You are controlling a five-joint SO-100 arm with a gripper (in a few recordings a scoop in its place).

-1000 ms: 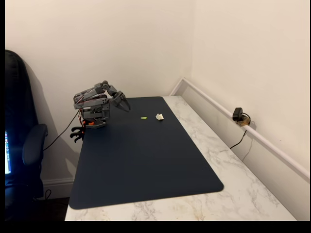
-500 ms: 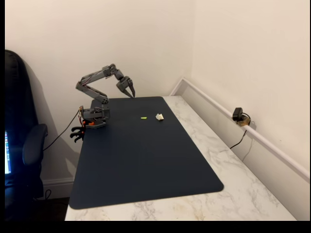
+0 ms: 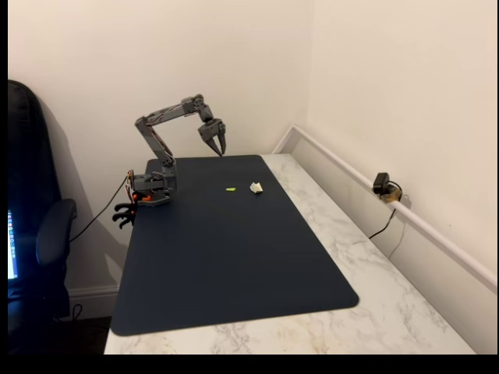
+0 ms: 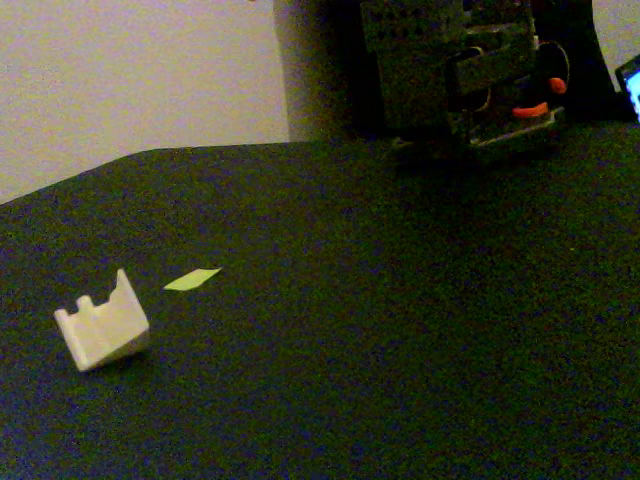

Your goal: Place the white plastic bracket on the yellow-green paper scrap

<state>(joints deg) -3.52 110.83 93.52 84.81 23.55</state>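
white plastic bracket point(image 4: 101, 330) lies on dark mat point(image 3: 234, 257) over marble table point(image 3: 374, 312)

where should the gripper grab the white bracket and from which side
Likely from above, fingers closing across the two flat slanted faces of the white plastic bracket. It lies tilted on the mat, notched edge up, apart from the yellow-green paper scrap; the gripper hangs above.

one bracket point(image 4: 101, 324), one paper scrap point(image 4: 192, 279)
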